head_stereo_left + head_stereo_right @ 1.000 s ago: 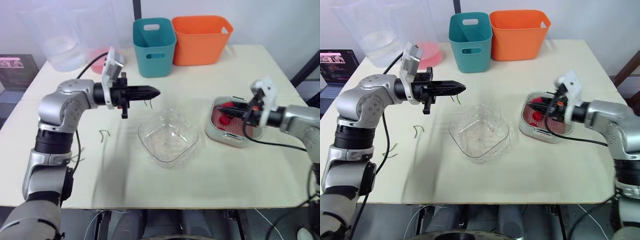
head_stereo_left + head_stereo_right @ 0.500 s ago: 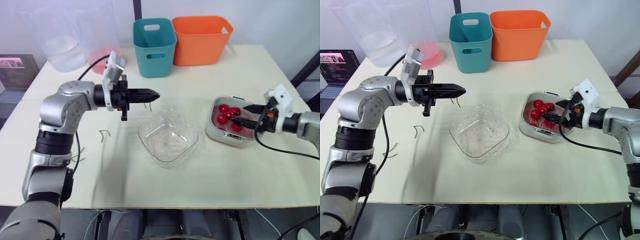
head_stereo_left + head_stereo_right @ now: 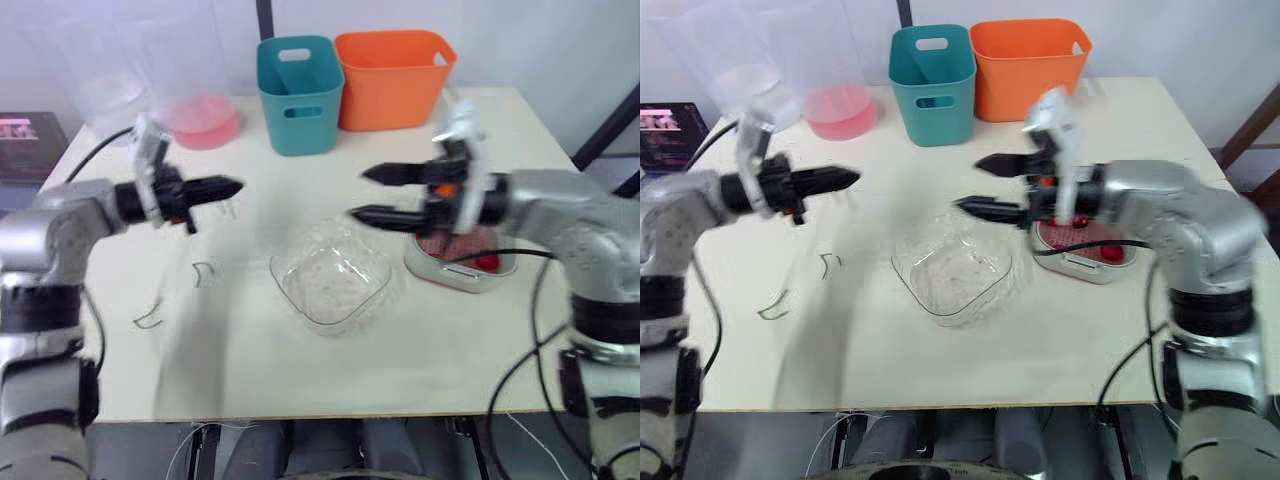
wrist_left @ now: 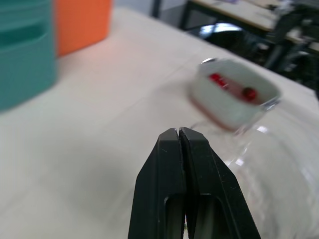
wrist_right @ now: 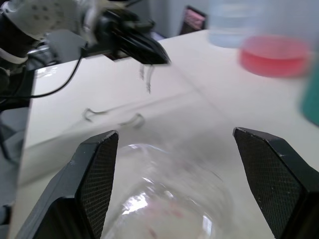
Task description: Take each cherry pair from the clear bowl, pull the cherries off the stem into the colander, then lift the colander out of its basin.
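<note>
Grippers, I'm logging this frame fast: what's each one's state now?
Left gripper: shut on a cherry stem.
Right gripper: open, holding nothing.

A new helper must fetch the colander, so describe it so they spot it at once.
On the cream table, look to the robot's right of the clear bowl. There a pale rounded basin holds the reddish colander, the only container with red cherries inside.
</note>
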Tool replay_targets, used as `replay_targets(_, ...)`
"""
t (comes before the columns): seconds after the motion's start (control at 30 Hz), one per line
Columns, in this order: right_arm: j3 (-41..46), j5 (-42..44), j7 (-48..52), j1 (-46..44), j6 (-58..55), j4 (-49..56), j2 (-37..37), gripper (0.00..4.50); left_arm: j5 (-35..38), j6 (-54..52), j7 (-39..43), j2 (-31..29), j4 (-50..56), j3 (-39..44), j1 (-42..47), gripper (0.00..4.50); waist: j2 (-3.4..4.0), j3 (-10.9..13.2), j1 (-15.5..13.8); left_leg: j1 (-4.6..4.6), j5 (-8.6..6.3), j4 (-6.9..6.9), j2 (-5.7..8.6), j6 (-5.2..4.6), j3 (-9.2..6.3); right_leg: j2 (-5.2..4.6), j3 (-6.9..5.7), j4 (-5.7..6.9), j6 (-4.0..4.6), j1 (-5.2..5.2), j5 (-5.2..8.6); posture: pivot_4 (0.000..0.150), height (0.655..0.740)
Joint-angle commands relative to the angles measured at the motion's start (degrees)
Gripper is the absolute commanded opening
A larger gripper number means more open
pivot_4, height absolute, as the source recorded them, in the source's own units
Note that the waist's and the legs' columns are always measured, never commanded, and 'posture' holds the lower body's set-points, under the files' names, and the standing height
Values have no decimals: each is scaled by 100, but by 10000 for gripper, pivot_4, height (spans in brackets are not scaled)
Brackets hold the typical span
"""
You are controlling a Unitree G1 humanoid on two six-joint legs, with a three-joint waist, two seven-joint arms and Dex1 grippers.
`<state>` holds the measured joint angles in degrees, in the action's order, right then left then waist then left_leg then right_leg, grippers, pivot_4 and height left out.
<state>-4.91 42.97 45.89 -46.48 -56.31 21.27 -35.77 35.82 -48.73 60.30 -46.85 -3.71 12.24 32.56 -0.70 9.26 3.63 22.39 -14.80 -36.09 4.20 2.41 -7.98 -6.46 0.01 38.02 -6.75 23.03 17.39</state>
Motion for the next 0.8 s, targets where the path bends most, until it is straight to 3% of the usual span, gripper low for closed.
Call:
replay_targets(0.03,-570,-211,-139,-317,84,327,374,39186,219,-323,-222,-306,337,721,-683,0,0,0,-28,3,0,-1,0,1,-4,0,-2,3,0,4,0,1500,7394)
replay_targets(0.23,-1339,-580,-16,-321,171,583,527,39186,297,-404,-333,-437,380,1442,-2150,0,-3,-2,-177,5,0,2,12,1,-3,-18,-2,-2,1,5,0,1500,7394)
replay_targets(0.5,-1495,-875,187,-315,345,383,550,39186,123,78,-608,-254,-132,1536,-2434,0,-5,-3,-247,4,-4,6,13,-5,1,-22,-3,-3,2,8,-2,1500,7394)
replay_targets(0.6,-1457,-917,186,-302,304,352,583,39960,66,238,-628,-215,-313,1481,-2388,9398,-5,-3,-237,4,-4,6,13,-5,2,-22,-3,-2,2,10,-2,1500,7394)
replay_targets(0.8,-1322,-875,139,-211,198,401,588,39960,220,283,-629,-198,-409,1587,-2234,39325,-5,-3,-244,4,-4,8,11,-6,1,-22,-3,-2,3,11,-2,1500,7394)
